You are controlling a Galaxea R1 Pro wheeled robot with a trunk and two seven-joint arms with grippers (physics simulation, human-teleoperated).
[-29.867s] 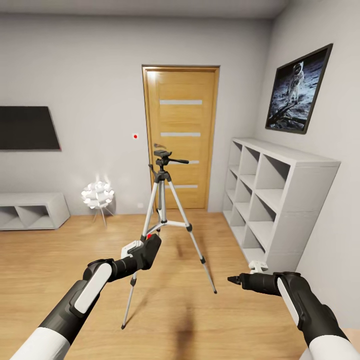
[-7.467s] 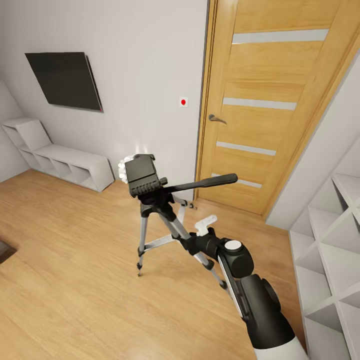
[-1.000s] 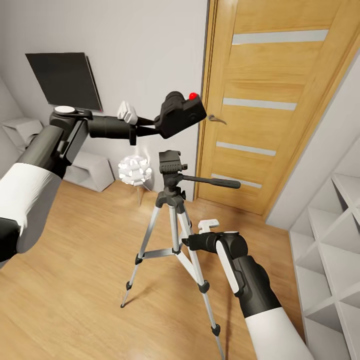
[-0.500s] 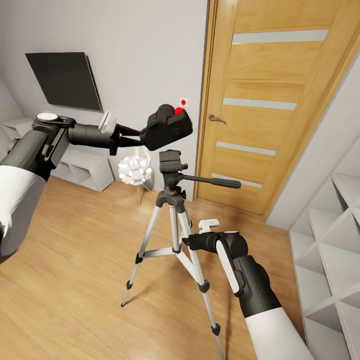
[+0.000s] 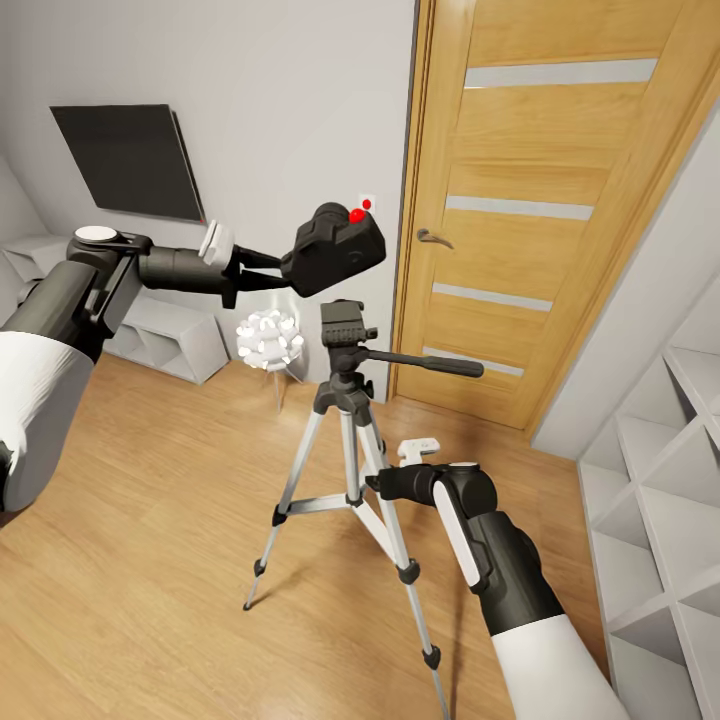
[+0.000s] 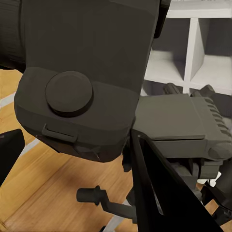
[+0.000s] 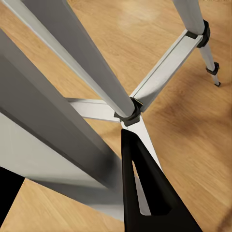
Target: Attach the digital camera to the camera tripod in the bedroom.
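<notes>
The digital camera (image 5: 335, 250), black with a red dot on top, hangs just above the black head (image 5: 343, 322) of the camera tripod (image 5: 350, 440). My left gripper (image 5: 290, 268) is shut on the camera's left side, with the arm reaching in from the left. In the left wrist view the camera's underside (image 6: 82, 72) sits close over the tripod head (image 6: 179, 125). Low on the tripod, my right gripper (image 5: 372, 487) is shut on a silver leg (image 7: 63, 96), which runs between its black fingers (image 7: 145, 188). The long handle (image 5: 430, 362) points right.
An oak door (image 5: 560, 200) stands right behind the tripod. White cubby shelves (image 5: 660, 470) line the right wall. A white spiky lamp (image 5: 268, 338), a low white shelf (image 5: 170, 335) and a black TV (image 5: 130, 160) are at the left. Wood floor (image 5: 150, 560) lies in front.
Over the last second my left arm brought the camera down and left to just above the tripod head, then lifted it slightly. The right arm and tripod stayed still.
</notes>
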